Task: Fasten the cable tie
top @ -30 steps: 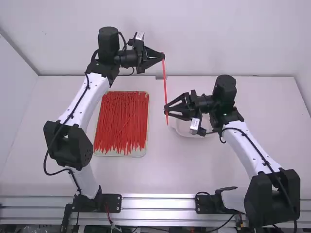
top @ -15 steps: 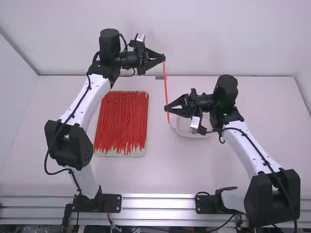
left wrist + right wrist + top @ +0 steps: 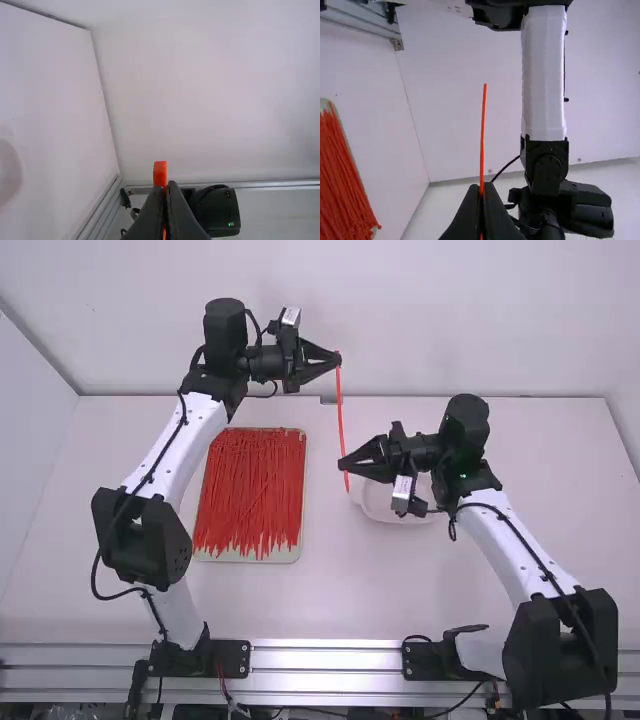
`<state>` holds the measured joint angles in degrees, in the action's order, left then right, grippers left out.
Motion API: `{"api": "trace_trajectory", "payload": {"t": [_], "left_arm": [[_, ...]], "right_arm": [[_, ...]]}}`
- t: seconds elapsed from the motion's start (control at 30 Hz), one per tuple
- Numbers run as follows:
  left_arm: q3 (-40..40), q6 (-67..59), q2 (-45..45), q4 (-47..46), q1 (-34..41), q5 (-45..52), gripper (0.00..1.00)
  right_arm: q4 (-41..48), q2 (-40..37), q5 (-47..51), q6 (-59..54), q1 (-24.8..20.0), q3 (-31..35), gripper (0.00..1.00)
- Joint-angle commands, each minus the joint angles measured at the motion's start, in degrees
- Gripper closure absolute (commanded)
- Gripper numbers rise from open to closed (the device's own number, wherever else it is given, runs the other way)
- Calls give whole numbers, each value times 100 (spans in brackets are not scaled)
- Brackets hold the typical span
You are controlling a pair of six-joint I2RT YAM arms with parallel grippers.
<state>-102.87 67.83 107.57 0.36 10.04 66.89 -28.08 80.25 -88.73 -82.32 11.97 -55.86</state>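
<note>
A single red cable tie point(image 3: 341, 420) hangs upright above the table, right of the tray. My left gripper point(image 3: 335, 360) is shut on its upper end; in the left wrist view the tie's square head point(image 3: 160, 173) sticks out past the closed fingertips point(image 3: 165, 187). My right gripper point(image 3: 345, 468) is shut on the tie's lower part. The right wrist view shows the thin strap point(image 3: 483, 135) rising straight out of the gripper point(image 3: 481, 189), with the left arm point(image 3: 544, 75) behind it.
A tan tray point(image 3: 296, 558) holding many red cable ties point(image 3: 250, 490) lies left of the middle. Under the right gripper a white bowl point(image 3: 385, 508) sits on the table. Walls close off the back and the left.
The right gripper's fingers, spread around the tie's lower end a second ago, have closed onto it. The left gripper and the tie have shifted only slightly.
</note>
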Motion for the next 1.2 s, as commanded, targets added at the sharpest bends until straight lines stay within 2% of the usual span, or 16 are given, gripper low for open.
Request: {"api": "trace_trajectory", "payload": {"t": [0.0,0.07,0.23,0.33,0.43,0.57,0.77,0.87,0.9,0.93,1.0,1.17], "left_arm": [[57,-284,-57,-11,46,260,98],[57,-313,-57,-13,46,278,98],[68,-339,-57,-13,46,319,98],[94,-437,-57,-13,46,317,98],[94,-553,-57,-13,48,439,98],[94,-756,-57,-20,48,470,98],[94,-1377,-57,50,46,651,98],[94,-2258,-57,136,46,678,98],[94,-2444,-57,197,48,684,98],[94,-2542,-57,225,48,684,98],[94,-3064,-57,546,46,870,98],[94,-3709,-57,1355,46,1370,98]], "right_arm": [[0,-9,-46,765,-74,2,100],[2,-9,-37,1141,-79,2,100],[-55,-9,98,3193,-151,0,100],[-50,-9,525,4026,-192,0,100],[-26,-9,778,4166,-168,2,100],[9,2,-72,3683,-234,2,100],[-208,-9,-33,4758,-136,-9,100],[-1462,-11,1069,7641,-61,-9,100],[-1707,-11,1316,8262,-20,-9,100],[-1897,-9,1445,8636,11,-9,100],[-2824,-9,1635,9857,52,-11,100],[-3781,-11,1899,11530,-118,-9,100]]}}
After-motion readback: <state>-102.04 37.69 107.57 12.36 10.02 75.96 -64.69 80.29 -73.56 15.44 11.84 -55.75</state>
